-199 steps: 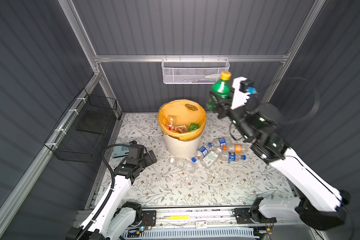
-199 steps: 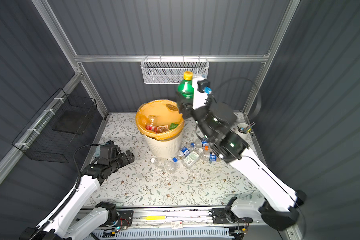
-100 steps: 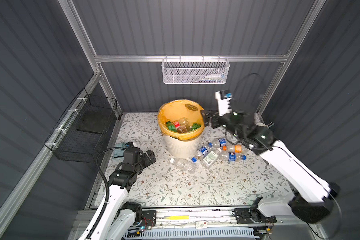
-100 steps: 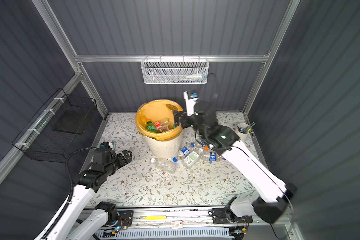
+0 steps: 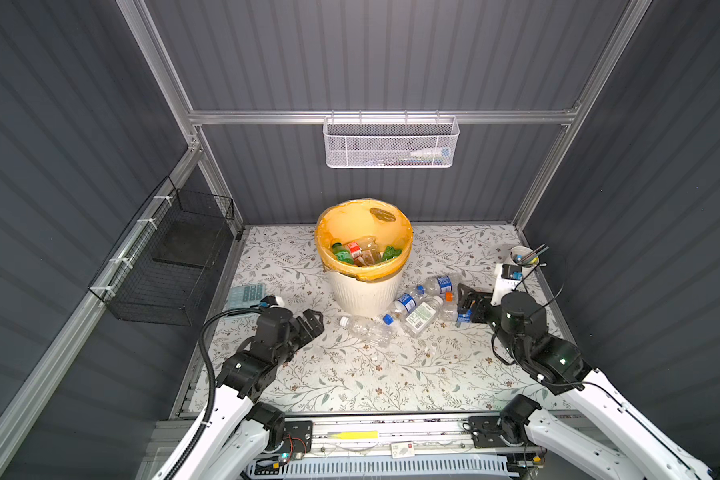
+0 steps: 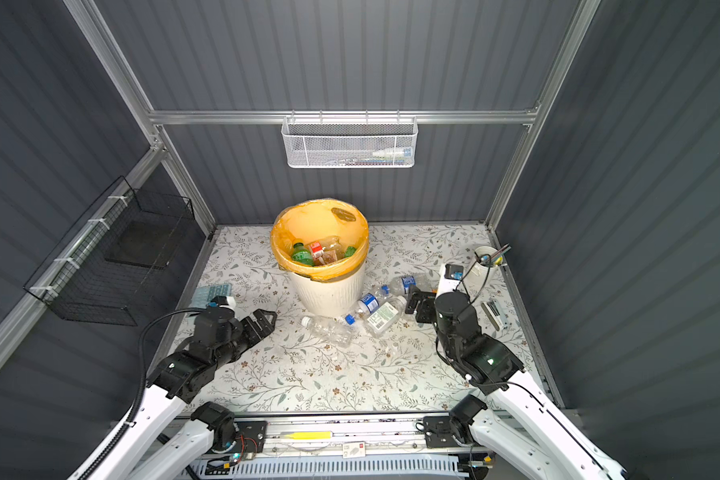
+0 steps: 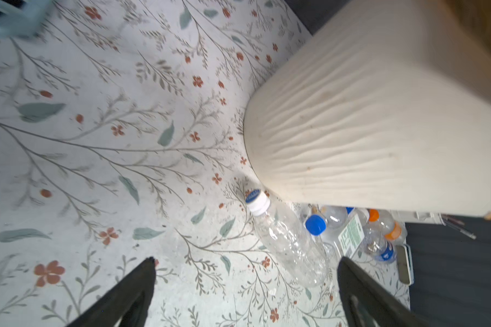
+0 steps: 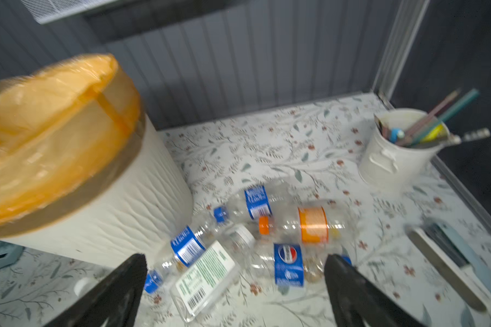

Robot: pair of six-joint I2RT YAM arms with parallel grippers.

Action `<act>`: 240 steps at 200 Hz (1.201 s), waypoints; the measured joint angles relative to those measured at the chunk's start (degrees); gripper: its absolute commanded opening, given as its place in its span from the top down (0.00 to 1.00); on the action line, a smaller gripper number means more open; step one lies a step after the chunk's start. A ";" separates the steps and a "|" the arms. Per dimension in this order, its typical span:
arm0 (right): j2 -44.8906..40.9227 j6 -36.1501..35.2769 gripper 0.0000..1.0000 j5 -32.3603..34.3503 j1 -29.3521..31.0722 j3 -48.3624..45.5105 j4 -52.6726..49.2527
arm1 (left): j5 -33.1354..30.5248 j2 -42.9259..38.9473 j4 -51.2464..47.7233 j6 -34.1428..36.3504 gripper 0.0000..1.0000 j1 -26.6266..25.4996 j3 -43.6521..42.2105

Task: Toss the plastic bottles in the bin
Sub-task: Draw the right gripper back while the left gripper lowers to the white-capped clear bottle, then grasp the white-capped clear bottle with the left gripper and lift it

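Plastic bottles (image 5: 416, 309) lay beside the bin (image 5: 364, 291), some inside it; left gripper (image 5: 314, 322) and right gripper (image 5: 463, 303) flanked the bin, both wide, empty.

Robot-lab test cell: grey ribbed wall panels (image 5: 391, 54) in an aluminium frame (image 5: 267, 117), floral mat (image 5: 350, 374) as tabletop. Left arm (image 5: 221, 415) and right arm (image 5: 624, 419) mounted on a rail (image 5: 391, 428) at lower centre. Mesh basket (image 5: 391, 143) hung upper centre; wire basket (image 5: 171, 266) at left.
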 measured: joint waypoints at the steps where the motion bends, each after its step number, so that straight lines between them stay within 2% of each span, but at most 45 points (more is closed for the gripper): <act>1: -0.52 0.37 0.01 0.09 -0.09 -0.39 -0.37 | -0.13 0.15 0.07 -0.22 0.00 -0.35 -0.02; 32: -9.18 6.05 0.01 0.57 -1.66 -6.69 -2.75 | -6.69 7.74 3.74 -8.48 0.00 -14.34 -0.74; 59: -12.28 8.55 0.01 -0.02 -2.47 -10.95 -3.56 | -9.86 15.34 8.68 -13.97 0.00 -21.46 -0.74; 110: -11.87 8.83 0.01 -3.87 -5.42 -13.18 -3.91 | -9.88 29.55 17.25 -21.64 0.00 -22.91 -0.37; 191: -8.96 6.14 0.01 -12.17 -12.98 -13.68 -2.12 | -10.88 41.88 22.05 -27.34 0.00 -23.15 6.62; 240: -8.50 4.96 0.01 -16.09 -16.74 -14.05 -1.62 | -10.23 48.00 23.34 -31.80 0.12 -23.15 7.96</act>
